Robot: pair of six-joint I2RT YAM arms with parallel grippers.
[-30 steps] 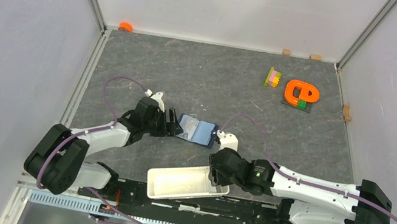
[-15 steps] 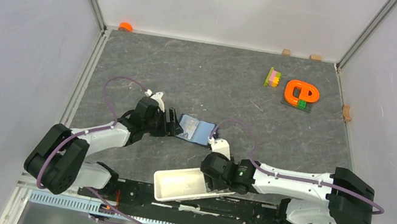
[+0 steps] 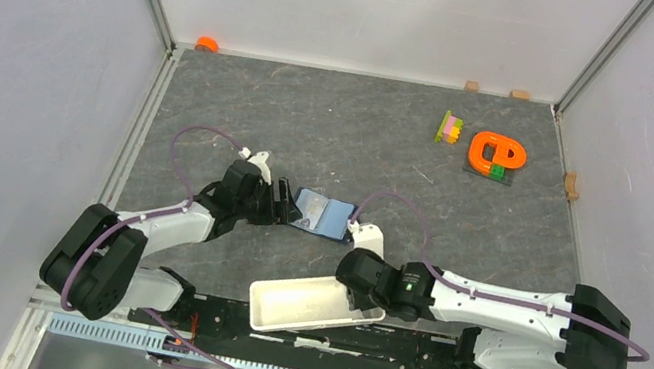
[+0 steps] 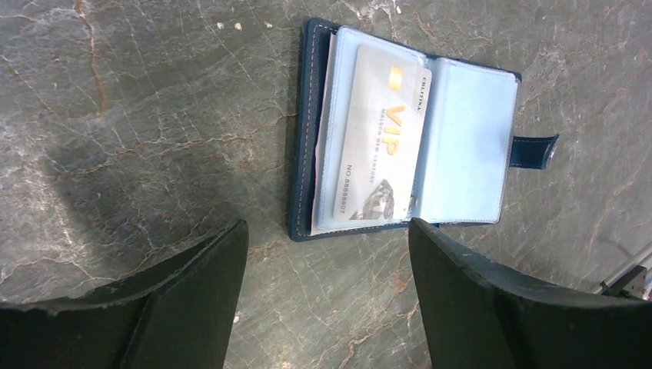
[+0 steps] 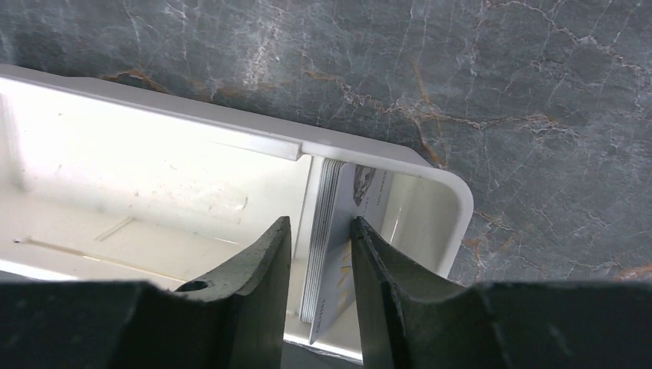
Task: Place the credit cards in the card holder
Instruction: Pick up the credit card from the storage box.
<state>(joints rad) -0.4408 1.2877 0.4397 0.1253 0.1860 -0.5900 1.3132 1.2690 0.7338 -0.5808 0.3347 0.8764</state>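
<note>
My L claw point(image 4: 324, 231) is wide apart by the open card holder point(image 4: 469, 154), one card point(image 4: 380, 146) inside. R claw point(image 5: 321, 224) sits round the card stack point(image 5: 330, 254) in the tray point(image 5: 231, 138); can't tell if squeezing.

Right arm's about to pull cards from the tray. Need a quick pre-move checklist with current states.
1. the card holder lies open and flat: ok.
2. free pocket: the VIP card fills the left side, the right side looks free: ok.
3. the left gripper is open, nothing between its fingers: ok.
4. the right gripper straddles the card stack, which stands on edge at the end of the white tray: ok.
5. firm clamp on the stack: cannot tell.
6. single card selected: not ok, several cards sit between the fingers.
</note>
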